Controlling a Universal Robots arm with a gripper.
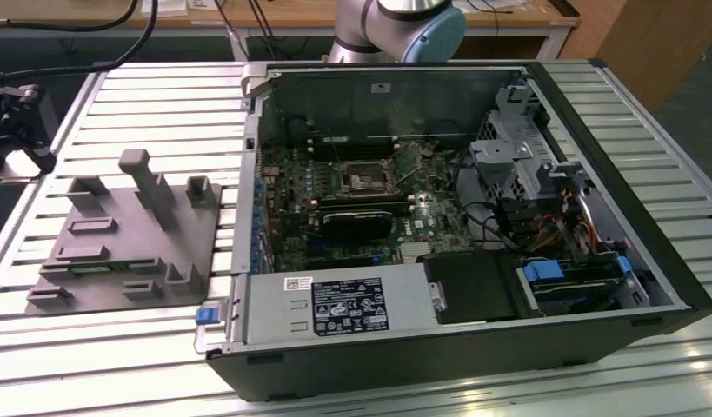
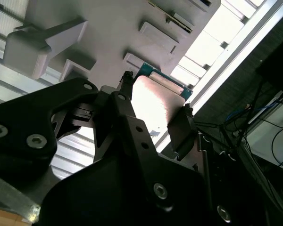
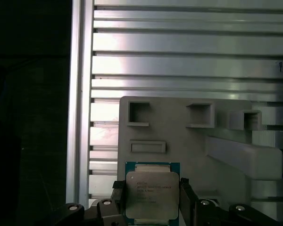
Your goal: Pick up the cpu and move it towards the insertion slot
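Holding the cpu (image 3: 152,195) pinched at 2 edges between the fingers (image 3: 185,192), aloft over the grey fixture (image 3: 179,136). Looks like pickup done, carry in hand. Needs level, steady travel to the insertion slot (image 1: 364,181), mid-frame in the exterior view, inside the open case (image 1: 634,217).

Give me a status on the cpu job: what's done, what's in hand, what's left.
Done: the cpu looks picked up, gripped at two opposite edges by the gripper. In hand: it hangs above the grey fixture on the slatted table, not over the computer case. Left: the move to the insertion slot, which sits empty inside that case.
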